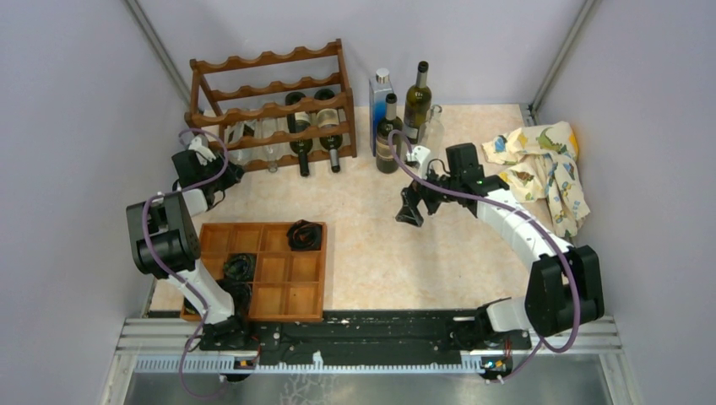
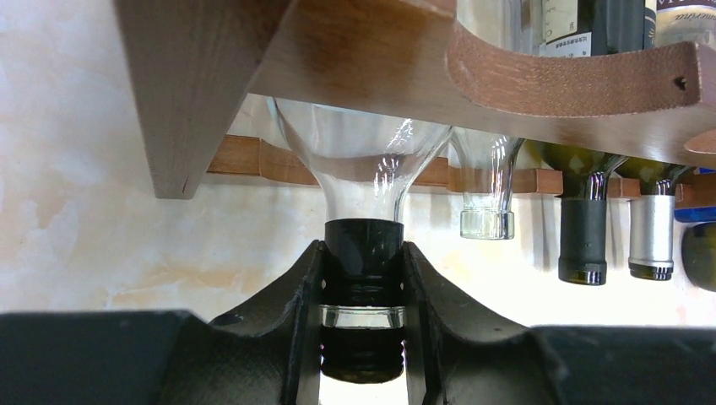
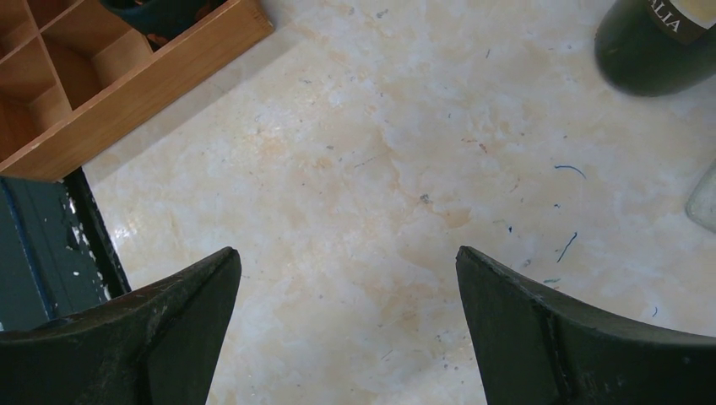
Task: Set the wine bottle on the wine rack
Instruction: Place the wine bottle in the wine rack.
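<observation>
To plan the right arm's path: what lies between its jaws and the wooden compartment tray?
Only bare table lies between the right arm's jaws and the wooden compartment tray, as the top and right wrist views show.

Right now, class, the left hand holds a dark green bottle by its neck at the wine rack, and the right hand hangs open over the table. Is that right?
No. The left wrist view shows the bottle in the left hand is clear glass, not dark green. The rest holds: gripped by its neck at the wine rack, right hand open over the table.
</observation>
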